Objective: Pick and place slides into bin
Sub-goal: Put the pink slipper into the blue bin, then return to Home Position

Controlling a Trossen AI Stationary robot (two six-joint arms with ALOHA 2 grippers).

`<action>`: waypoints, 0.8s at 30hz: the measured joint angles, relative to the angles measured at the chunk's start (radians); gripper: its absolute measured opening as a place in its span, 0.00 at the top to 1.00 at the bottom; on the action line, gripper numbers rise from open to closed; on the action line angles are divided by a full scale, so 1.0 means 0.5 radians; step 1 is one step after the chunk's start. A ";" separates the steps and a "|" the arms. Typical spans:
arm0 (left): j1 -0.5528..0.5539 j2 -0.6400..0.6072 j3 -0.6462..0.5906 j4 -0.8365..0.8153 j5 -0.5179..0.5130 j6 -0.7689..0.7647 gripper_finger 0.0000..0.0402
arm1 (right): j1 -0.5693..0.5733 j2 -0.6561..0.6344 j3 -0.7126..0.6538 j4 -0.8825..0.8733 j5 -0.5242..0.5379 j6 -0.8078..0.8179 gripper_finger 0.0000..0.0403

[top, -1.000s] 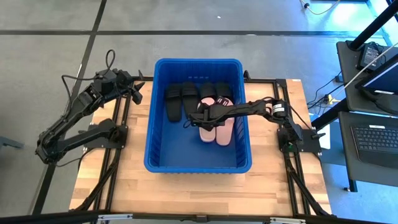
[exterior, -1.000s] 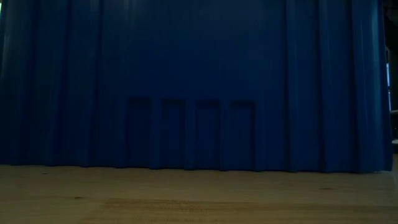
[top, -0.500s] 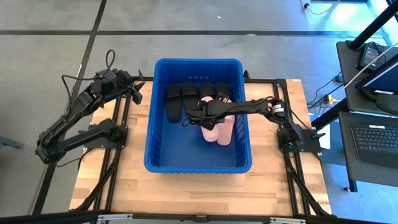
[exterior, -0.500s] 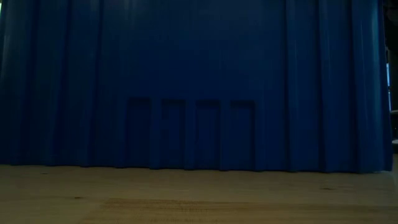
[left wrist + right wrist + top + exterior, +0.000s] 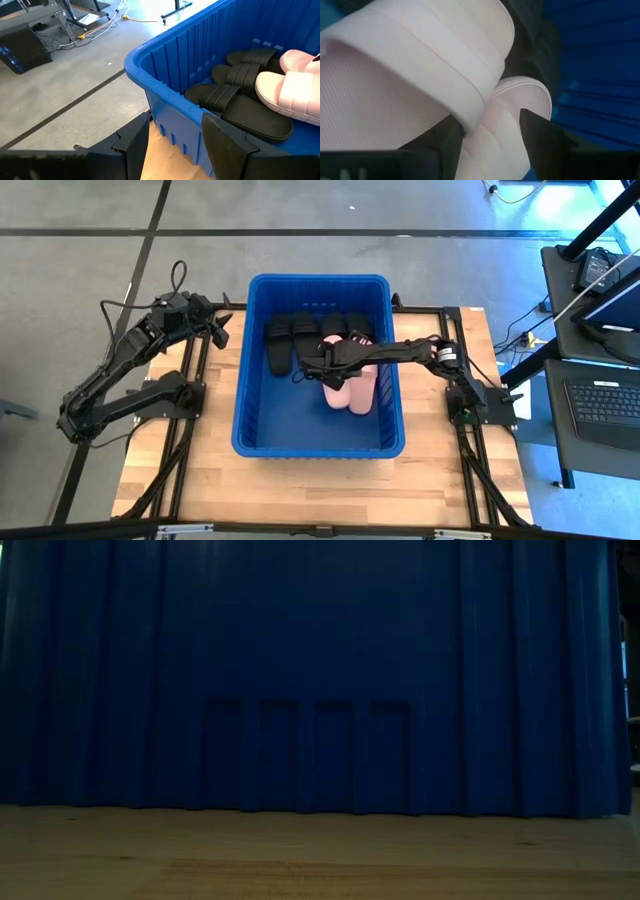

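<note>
- Inside the bin (image 5: 255, 395), near its far wall, lay four black slides (image 5: 290, 332) and two pink slides (image 5: 352, 388).
- Right gripper (image 5: 302, 364) hung over them, fingers apart, holding nothing visible.
- Left gripper (image 5: 222, 332) waited, wide, beside the bin's far left corner.

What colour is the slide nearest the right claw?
Pale pink slip-on slide, clearest in the right wrist view.

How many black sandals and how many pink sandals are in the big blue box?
Matte black slip-on slides: 4, lying along the far end of the deep blue plastic bin.
Pale pink slip-on slides: 2, side by side beneath the right arm.
Total: 6 slides, all inside the bin.
</note>
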 joint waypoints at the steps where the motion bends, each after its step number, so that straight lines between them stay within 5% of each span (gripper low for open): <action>1: 0.000 0.000 0.000 0.000 0.000 0.000 0.56 | -0.001 0.000 0.000 -0.001 0.001 0.000 0.52; 24: -0.001 0.000 0.000 0.000 0.000 -0.001 0.56 | -0.055 -0.004 0.018 -0.051 -0.699 0.018 0.52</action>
